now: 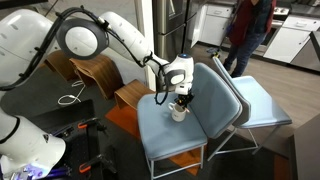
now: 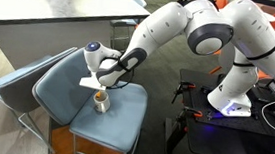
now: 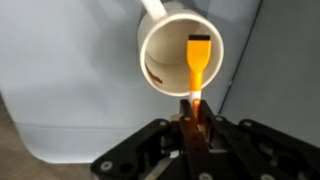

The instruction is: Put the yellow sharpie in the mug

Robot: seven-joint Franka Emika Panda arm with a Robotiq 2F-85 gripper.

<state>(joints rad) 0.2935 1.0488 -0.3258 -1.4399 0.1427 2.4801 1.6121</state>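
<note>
In the wrist view the mug (image 3: 160,50) stands on the blue chair seat (image 3: 60,80), seen from above, its handle pointing to the top. My gripper (image 3: 194,112) is shut on the yellow sharpie (image 3: 197,65), which hangs down with its tip over the mug's opening. In both exterior views the gripper (image 1: 181,98) (image 2: 100,87) is straight above the mug (image 1: 178,114) (image 2: 101,103). The sharpie is too small to make out there.
The blue chair (image 1: 165,130) (image 2: 85,108) has a second blue chair (image 1: 255,105) beside it. Wooden seats stand behind. A person (image 1: 250,30) stands at the back. A long counter (image 2: 53,4) is behind the chair.
</note>
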